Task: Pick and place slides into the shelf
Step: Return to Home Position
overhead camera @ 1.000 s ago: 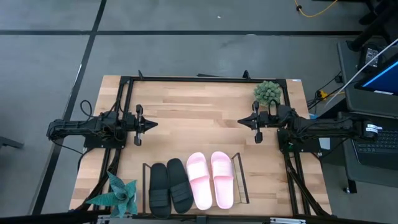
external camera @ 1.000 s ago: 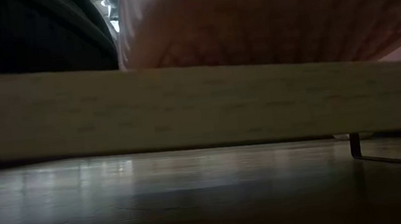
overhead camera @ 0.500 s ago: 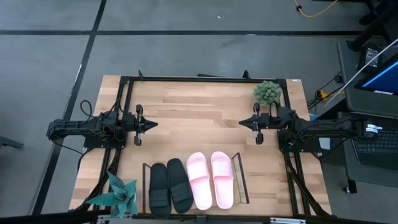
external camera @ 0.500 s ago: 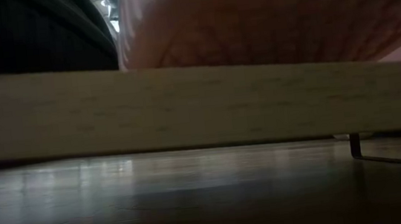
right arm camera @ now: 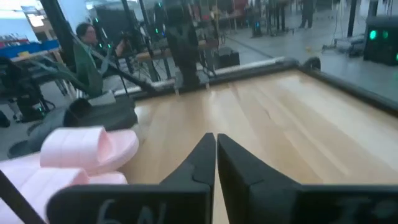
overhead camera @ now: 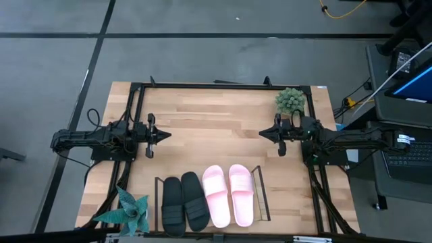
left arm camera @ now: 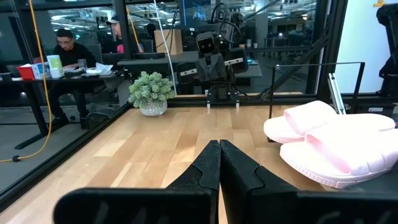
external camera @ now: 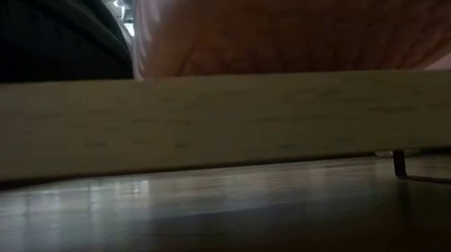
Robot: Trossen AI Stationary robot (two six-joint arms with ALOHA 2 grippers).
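**Both arms level, grippers empty**

L gripper at table's left-centre, R gripper opp. at right-centre, tips pointing inward, well apart. Both w/ fingers pressed together, holding nothing. Black slides & pink slides lie side by side in shelf, near edge.

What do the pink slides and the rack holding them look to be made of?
The pale pink broad-strap slides look like moulded foam with a matte finish: thick rounded edges, no seams or shine. The low black wire rack is thin rod, probably coated metal, on a light wooden base with faint grain.
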